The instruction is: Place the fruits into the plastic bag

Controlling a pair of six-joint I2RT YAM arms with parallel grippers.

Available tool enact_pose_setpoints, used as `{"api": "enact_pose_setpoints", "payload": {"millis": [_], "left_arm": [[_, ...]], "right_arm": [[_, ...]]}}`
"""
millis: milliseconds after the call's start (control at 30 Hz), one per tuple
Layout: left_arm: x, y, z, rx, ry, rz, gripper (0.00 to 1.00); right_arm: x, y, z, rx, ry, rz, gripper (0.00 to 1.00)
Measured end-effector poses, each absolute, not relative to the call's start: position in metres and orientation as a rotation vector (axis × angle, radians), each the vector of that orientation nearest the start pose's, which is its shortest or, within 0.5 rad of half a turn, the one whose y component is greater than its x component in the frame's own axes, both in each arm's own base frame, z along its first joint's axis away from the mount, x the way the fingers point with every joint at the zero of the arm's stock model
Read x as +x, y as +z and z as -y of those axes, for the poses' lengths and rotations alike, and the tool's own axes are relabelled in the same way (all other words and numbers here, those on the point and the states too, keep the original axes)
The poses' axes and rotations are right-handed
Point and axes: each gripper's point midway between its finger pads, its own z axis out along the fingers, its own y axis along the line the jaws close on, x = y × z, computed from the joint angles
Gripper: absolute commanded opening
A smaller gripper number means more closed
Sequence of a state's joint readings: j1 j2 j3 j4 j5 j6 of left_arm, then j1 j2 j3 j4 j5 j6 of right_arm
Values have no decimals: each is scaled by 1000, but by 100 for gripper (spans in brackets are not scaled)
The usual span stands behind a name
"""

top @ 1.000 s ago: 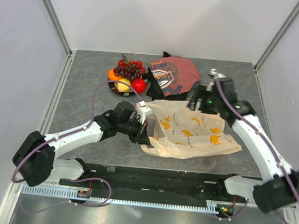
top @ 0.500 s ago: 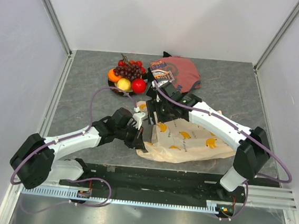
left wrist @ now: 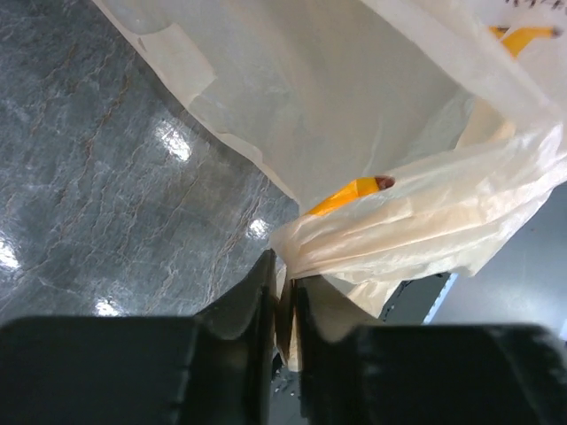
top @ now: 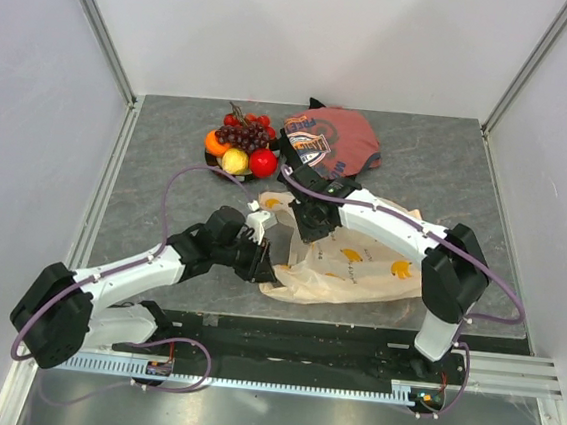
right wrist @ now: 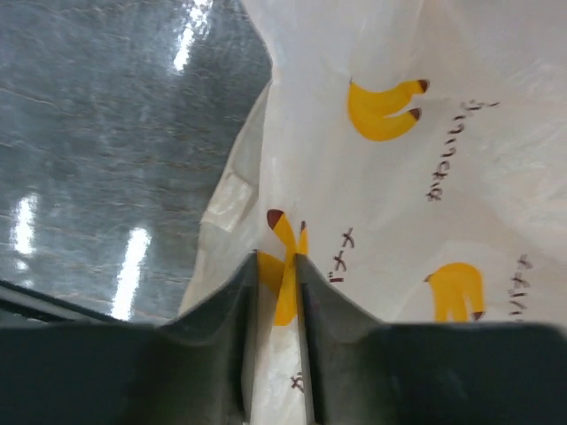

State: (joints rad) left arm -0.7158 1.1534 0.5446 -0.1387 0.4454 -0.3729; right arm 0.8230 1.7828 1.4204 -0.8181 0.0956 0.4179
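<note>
Grey marbled table (top: 148,159), white walls (top: 311,34), plastic bag (top: 358,270) apparently pinched

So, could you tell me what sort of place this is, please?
Probably a robot test cell in a lab: plain white walls on metal posts enclose a grey table, two robot arms are bolted at its edge, with fruit and a plastic bag as props.

Bare table (top: 148,159) left of the fruits (top: 240,146) — cloth (top: 336,137) just right of them, right arm (top: 393,223) across the bag (top: 358,270).
</note>
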Motion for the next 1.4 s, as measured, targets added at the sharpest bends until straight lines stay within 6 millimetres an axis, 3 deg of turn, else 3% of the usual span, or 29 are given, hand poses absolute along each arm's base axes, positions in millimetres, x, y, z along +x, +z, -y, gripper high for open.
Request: {"api": "enact_pose_setpoints", "payload": {"millis": [100,200,267,367,500,567,667,767,833,967,1133,1233,1267,1333,1367,1400], "left_arm": [[160,87,256,638,-1034,-2372,82],[167,99,254,595,-1000,-2357,91],[177,118,251,556,-960,-2319,95],[203,164,242,442,-910,-2232,97],[248,243,204,177,-868,-2049,98],[259,275,186,75,-865,-1967,98],[259,304,182,19,-914,-1897,98],[256,306,186,-13,-963,-1901,98],[257,297,188,-38,-975,-1926,98],[261,270,190,-95,-986,-1992,97],[272,250,198,-164,-1035,-2007,90],[282,241,206,-186,-1069,-2009,70],[286,236,209,-188,-1079,-2012,52],[290,222,216,-192,-1096,-2041,29],[290,217,219,-194,-1111,-2058,11],[290,211,222,-191,-1123,-2077,6]], "right_arm": [[265,99,-279,-520,171,-2707,0],[272,110,-277,-489,162,-2678,0],[277,126,-274,-449,182,-2648,0],[287,167,-262,-360,237,-2567,0],[302,247,-239,-218,332,-2373,0],[304,287,-227,-149,380,-2273,0],[300,325,-218,-85,449,-2161,0],[297,349,-217,-47,514,-2084,0],[297,356,-216,-26,546,-2052,0],[296,362,-217,-7,589,-2026,0],[292,358,-222,7,653,-2023,0],[288,356,-225,17,695,-2019,0],[287,356,-225,21,706,-2018,0],[284,355,-225,29,725,-2016,0],[283,355,-225,34,729,-2014,0],[282,356,-224,42,731,-2010,0]]}}
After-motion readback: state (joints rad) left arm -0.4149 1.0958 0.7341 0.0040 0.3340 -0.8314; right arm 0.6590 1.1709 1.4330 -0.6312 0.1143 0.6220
